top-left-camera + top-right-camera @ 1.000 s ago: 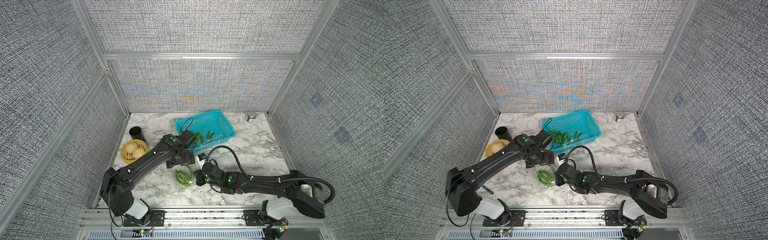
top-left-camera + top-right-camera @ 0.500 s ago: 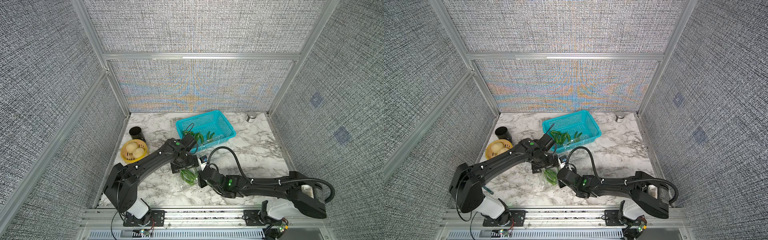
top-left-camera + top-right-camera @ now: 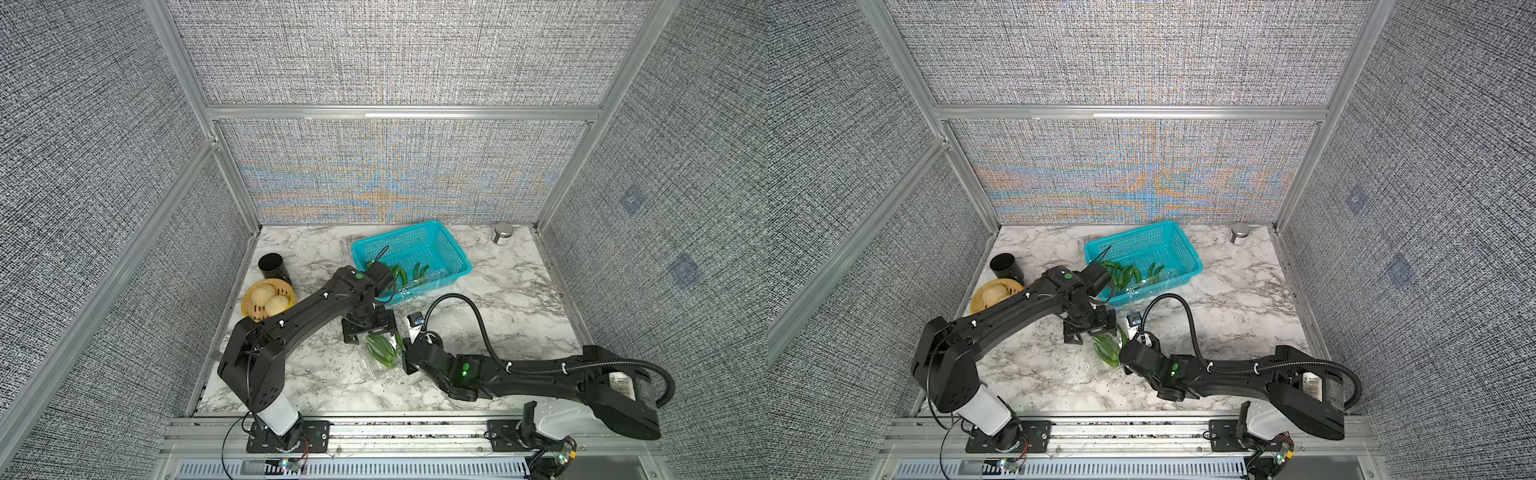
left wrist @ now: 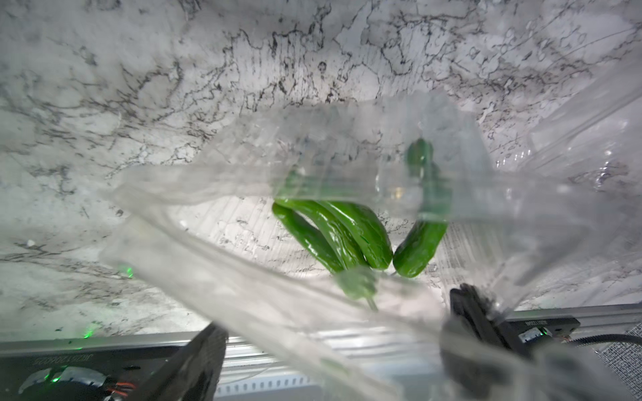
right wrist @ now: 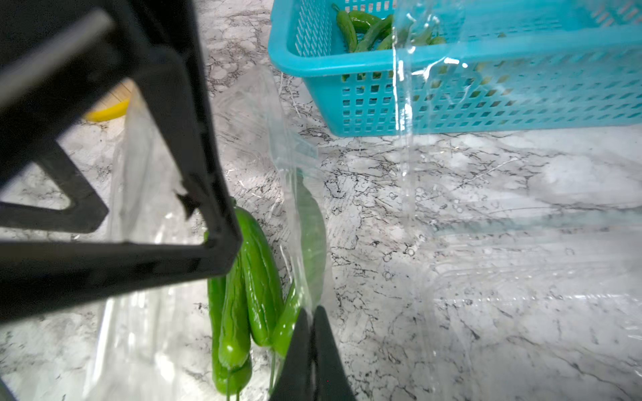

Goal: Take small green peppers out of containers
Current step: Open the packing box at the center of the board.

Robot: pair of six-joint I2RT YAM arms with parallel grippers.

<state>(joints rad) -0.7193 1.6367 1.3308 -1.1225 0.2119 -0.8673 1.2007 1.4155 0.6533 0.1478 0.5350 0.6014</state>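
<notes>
Several small green peppers (image 3: pixel 380 349) (image 3: pixel 1106 351) lie in a clear container (image 4: pixel 208 187) on the marble in front of the teal basket. My left gripper (image 3: pixel 368 330) (image 4: pixel 333 333) hangs open just over the container's far end, its fingers (image 5: pixel 194 139) astride the plastic. These peppers (image 4: pixel 347 236) (image 5: pixel 257 270) sit loose between the walls. My right gripper (image 3: pixel 404 347) (image 5: pixel 311 321) is shut on the container's thin right wall (image 5: pixel 295 208). More peppers (image 3: pixel 401 274) (image 5: pixel 364 27) lie in the basket.
The teal basket (image 3: pixel 453 257) (image 5: pixel 451 86) stands at the back with glinting clear plastic (image 3: pixel 1167 276) inside. A yellow steamer with buns (image 3: pixel 268 299) and a black cup (image 3: pixel 272 266) are at the left. A metal tin (image 3: pixel 503 232) is at the back right.
My left gripper has drawn away from the basket toward the front and come down over the container. The right gripper has kept its hold and shifted slightly with the container.
</notes>
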